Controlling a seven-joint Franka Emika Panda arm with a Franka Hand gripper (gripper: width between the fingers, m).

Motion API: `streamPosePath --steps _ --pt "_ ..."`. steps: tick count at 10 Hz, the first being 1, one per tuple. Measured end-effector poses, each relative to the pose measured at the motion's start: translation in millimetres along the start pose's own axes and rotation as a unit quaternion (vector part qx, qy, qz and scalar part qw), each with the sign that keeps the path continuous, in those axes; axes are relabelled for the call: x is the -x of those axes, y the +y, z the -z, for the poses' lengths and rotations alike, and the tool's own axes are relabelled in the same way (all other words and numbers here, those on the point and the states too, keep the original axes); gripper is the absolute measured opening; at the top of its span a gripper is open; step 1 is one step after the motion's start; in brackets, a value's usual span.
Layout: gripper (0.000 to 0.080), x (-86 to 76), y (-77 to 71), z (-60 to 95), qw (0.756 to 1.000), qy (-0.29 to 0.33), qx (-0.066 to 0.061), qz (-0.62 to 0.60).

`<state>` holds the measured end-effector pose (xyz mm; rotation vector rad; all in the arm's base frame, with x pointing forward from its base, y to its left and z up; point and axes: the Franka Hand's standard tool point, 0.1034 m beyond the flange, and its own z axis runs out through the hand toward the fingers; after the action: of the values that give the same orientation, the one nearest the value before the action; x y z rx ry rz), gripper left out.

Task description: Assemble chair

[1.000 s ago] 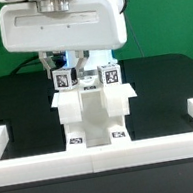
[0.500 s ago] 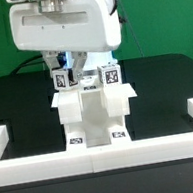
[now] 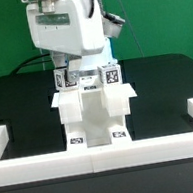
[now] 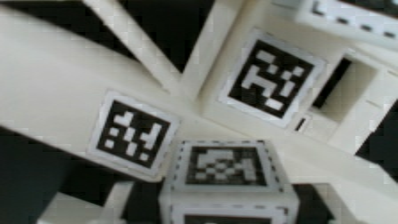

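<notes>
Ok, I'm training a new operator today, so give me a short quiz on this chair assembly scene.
1. True or false: the chair stands against the white rail at the table's near edge.
2. What colour is the table?
3. The gripper hangs: A) over the chair's top, B) beside the rail, C) off the table.

Key: 1 true; 2 black; 3 A.

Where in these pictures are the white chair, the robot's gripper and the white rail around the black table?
chair (image 3: 95,110): exterior view, on its white front block.
gripper (image 3: 69,74): exterior view, at the fingertips over the chair's top.
white rail (image 3: 154,151): exterior view, on the front bar.
</notes>
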<state>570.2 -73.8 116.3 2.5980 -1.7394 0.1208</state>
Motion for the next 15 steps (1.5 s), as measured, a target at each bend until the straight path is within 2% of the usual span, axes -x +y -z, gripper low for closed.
streamPosePath --steps 4,6,7,8,9,10,11,15 --pt "0.0287 1.6 -1.0 -0.6 0.990 -0.003 -0.002 -0.141" --pt "0.0287 1.8 -1.0 -0.8 0.987 -0.004 -0.002 -0.161" --pt "0.0368 1.8 -0.9 -0.9 0.988 -0.004 -0.002 -0.151" --pt "0.0531 1.8 -0.8 -1.1 0.990 -0.004 -0.002 -0.140" --pt "0.0531 1.7 -0.3 -1.7 0.990 -0.004 0.000 -0.138" --pt "0.0623 1.5 0.0 -2.1 0.994 -0.003 0.000 -0.113" --pt "0.0645 1.5 0.2 -2.3 0.998 -0.002 0.001 -0.066" --pt "0.0649 1.5 0.7 -3.5 0.997 0.000 0.004 0.080"
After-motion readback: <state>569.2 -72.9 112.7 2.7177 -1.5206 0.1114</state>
